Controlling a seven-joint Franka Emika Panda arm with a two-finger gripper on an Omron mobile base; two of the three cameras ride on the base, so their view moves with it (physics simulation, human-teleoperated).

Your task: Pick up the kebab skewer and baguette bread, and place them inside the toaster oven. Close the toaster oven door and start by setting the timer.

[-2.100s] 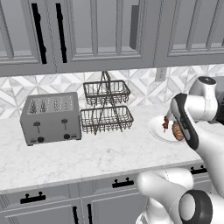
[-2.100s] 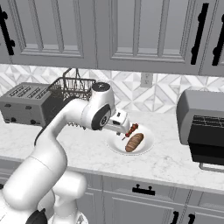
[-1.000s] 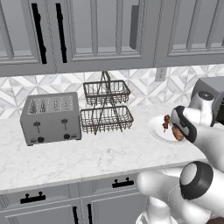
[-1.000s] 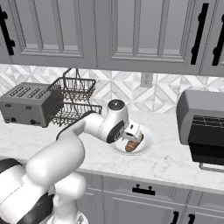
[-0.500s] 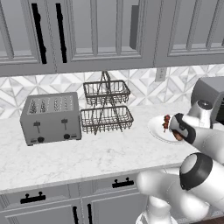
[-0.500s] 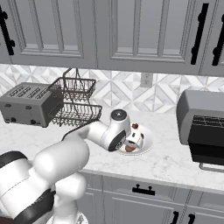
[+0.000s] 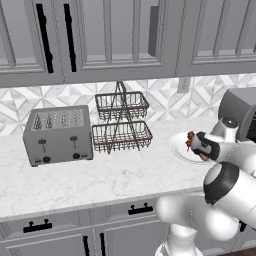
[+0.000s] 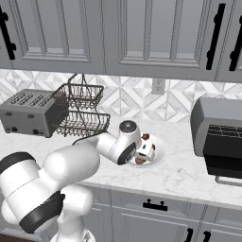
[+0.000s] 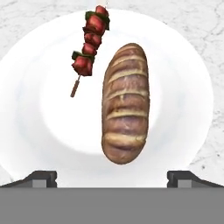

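The kebab skewer [image 9: 89, 41] and the baguette bread [image 9: 125, 103] lie side by side on a white plate [image 9: 26, 113], near each other but apart; in the hand view the skewer sits to the upper left of the loaf, its bare stick end pointing down toward the camera. The gripper [image 9: 112, 177] hangs just over the plate with its jaws spread wide, one dark tip at each lower corner of the hand view, the loaf between them and nothing clamped. The plate rests on the marble counter [image 7: 100, 180]. To the right stands the toaster oven [image 8: 218, 137], its front open onto the wire rack. To the left are a two-tier wire basket [image 8: 80, 111] and a silver slot toaster [image 7: 57, 135]. No brand, label or writing can be read anywhere.
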